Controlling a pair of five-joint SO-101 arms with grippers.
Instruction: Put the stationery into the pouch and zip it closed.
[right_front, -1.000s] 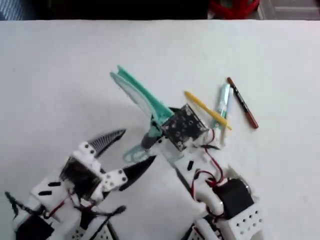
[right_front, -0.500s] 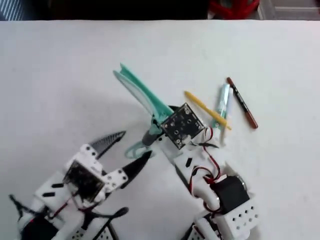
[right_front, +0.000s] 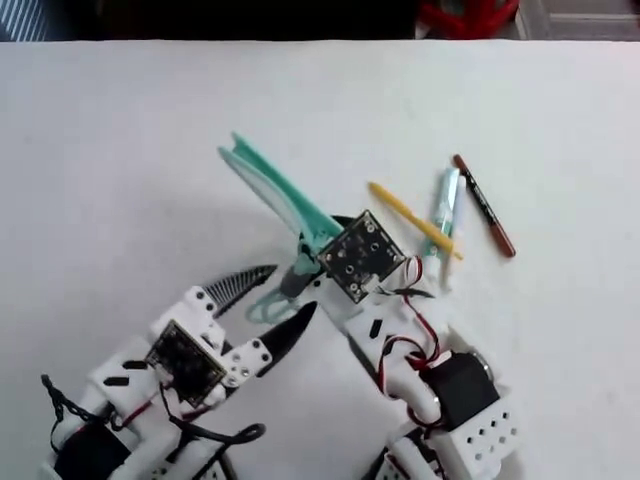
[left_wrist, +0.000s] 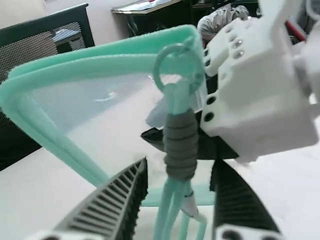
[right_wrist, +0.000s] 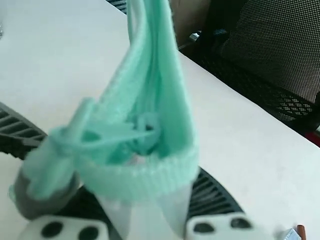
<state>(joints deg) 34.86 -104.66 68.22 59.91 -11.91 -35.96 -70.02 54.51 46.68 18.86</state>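
Holding the pouch: my right pincer (right_front: 308, 255) is squeezed onto one end of the green pouch (right_front: 275, 190). In my right wrist view the soft green end sits right between its two black fingers (right_wrist: 212, 192).

Pouch: it stands up on its thin edge over the white table (right_front: 120, 120). I cannot tell if it touches the table. It sticks out from my right pincer, away from both arms. It has see-through sides and a soft green edge. At the end far from the pincer, the two green edges stand a little apart.

Left pincer: my left pincer (right_front: 268, 305) is spread wide and has hold of nothing. It sits close beside my right pincer and points at the held end of the pouch.

Zip cord: a green ring (left_wrist: 175, 62) sits on the pouch end near my right pincer. A green cord (left_wrist: 167, 215) with a grey bead (left_wrist: 180, 145) hangs down from the ring. The bead is just past the tips of my left pincer, and the cord runs down between its two fingers. I cannot tell if the cord touches them.

Pens: four pens lie flat on the table, on the side of my right pincer away from my left pincer. All four are outside the pouch. The yellow pen (right_front: 412, 220) is the nearest to my right pincer. It lies across the blue-green pen (right_front: 447, 205). The red-brown pen (right_front: 485, 205) is the farthest one, near the blue-green pen.
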